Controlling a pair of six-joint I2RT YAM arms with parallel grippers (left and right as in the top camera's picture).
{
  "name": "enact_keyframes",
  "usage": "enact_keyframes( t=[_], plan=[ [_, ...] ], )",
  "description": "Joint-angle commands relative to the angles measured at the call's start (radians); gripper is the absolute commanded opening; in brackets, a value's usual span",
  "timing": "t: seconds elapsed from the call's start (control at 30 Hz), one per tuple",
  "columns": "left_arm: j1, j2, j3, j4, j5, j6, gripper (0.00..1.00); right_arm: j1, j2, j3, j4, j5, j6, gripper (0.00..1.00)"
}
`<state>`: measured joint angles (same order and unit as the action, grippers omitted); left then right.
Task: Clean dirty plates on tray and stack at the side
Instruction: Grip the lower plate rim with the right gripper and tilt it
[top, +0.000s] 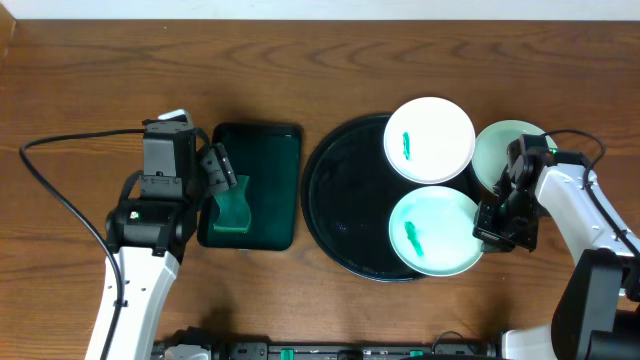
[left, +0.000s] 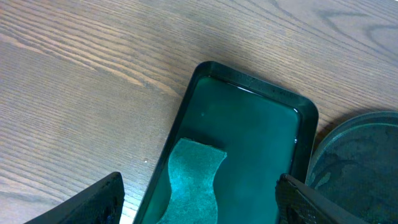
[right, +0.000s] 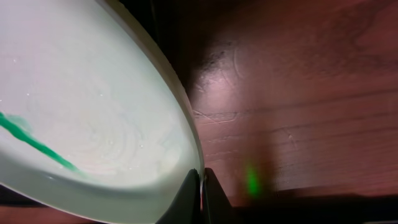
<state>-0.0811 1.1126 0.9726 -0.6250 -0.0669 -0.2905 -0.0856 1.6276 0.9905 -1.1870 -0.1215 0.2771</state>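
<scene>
The large round black tray (top: 345, 200) holds two plates. A white plate (top: 430, 140) with a green smear lies at its far right. A pale-mint plate (top: 435, 232) with a green smear lies at its near right. My right gripper (top: 487, 226) is shut on that plate's right rim, seen close in the right wrist view (right: 200, 186), where the plate (right: 93, 106) fills the left. A third plate (top: 500, 152) lies on the table right of the tray. My left gripper (top: 222, 172) is open above a green sponge (left: 189, 186) in the dark green tray (left: 261, 137).
The rectangular dark green tray (top: 255, 185) sits left of the black tray. A black cable (top: 60, 190) loops over the table at the left. Bare wood table (right: 298, 93) lies right of the held plate.
</scene>
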Motion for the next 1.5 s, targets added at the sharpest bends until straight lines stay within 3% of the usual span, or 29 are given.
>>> enact_keyframes(
  t=[0.0, 0.23, 0.57, 0.7, 0.8, 1.03, 1.37, 1.47],
  plan=[
    [0.002, 0.004, 0.024, -0.002, -0.016, 0.002, 0.78, 0.009, -0.012, -0.004, 0.003, -0.075, -0.012, 0.01],
    [0.002, 0.004, 0.024, -0.002, -0.016, 0.002, 0.78, 0.009, -0.012, -0.004, 0.014, -0.301, -0.085, 0.01],
    [0.002, 0.004, 0.024, -0.002, -0.016, 0.002, 0.78, 0.050, -0.012, -0.005, 0.104, -0.362, -0.056, 0.02],
    [0.002, 0.004, 0.024, -0.002, -0.016, 0.002, 0.78, 0.091, -0.012, -0.005, 0.148, -0.334, -0.053, 0.24],
    [0.002, 0.004, 0.024, -0.002, -0.016, 0.002, 0.78, 0.111, -0.012, -0.005, 0.182, -0.241, -0.053, 0.27],
    [0.002, 0.004, 0.024, -0.002, -0.016, 0.002, 0.78, 0.134, -0.012, -0.005, 0.177, -0.058, -0.054, 0.24],
    [0.002, 0.004, 0.024, -0.002, -0.016, 0.002, 0.78, 0.140, -0.012, -0.089, 0.261, -0.051, -0.053, 0.24],
    [0.002, 0.004, 0.024, -0.002, -0.016, 0.002, 0.78, 0.140, -0.012, -0.124, 0.306, -0.051, -0.053, 0.17]
  ],
)
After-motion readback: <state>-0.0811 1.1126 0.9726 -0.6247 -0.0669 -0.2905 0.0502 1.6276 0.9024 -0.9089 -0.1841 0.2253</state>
